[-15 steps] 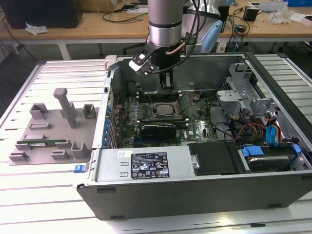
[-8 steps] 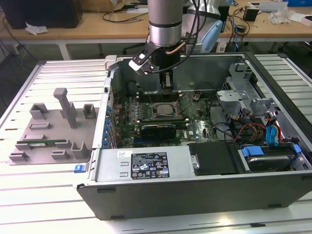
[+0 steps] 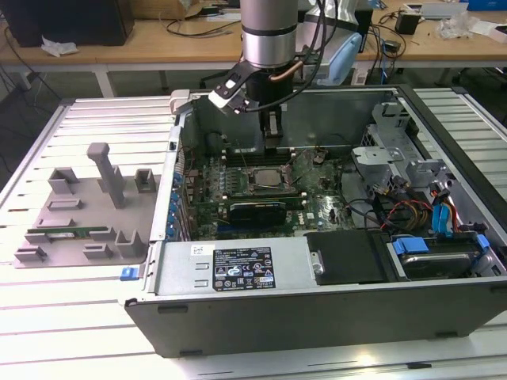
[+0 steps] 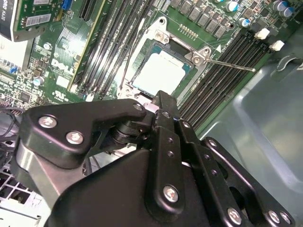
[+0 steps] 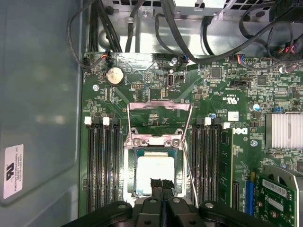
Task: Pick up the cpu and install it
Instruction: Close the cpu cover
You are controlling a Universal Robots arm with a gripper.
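The cpu (image 5: 155,171) lies flat in the motherboard socket (image 5: 130,161), its silver top showing; it is also visible in the second wrist view as the cpu (image 4: 161,72). The socket's metal load plate (image 5: 159,106) is swung open, and the thin retention lever (image 5: 189,172) stands free beside it. My gripper (image 5: 161,182) hovers over the cpu's edge with its two black fingertips pressed together and nothing between them. In the exterior view the gripper (image 3: 272,145) hangs inside the open computer case, just above the socket (image 3: 265,179).
Memory slots (image 5: 102,165) flank the socket. An expansion card (image 3: 257,212) sits in front of it. Case walls (image 3: 182,142), a drive cage (image 3: 388,134) and cables (image 3: 412,210) surround the board. A grey fixture tray (image 3: 79,214) holding a green memory stick (image 3: 67,234) lies at the exterior view's left.
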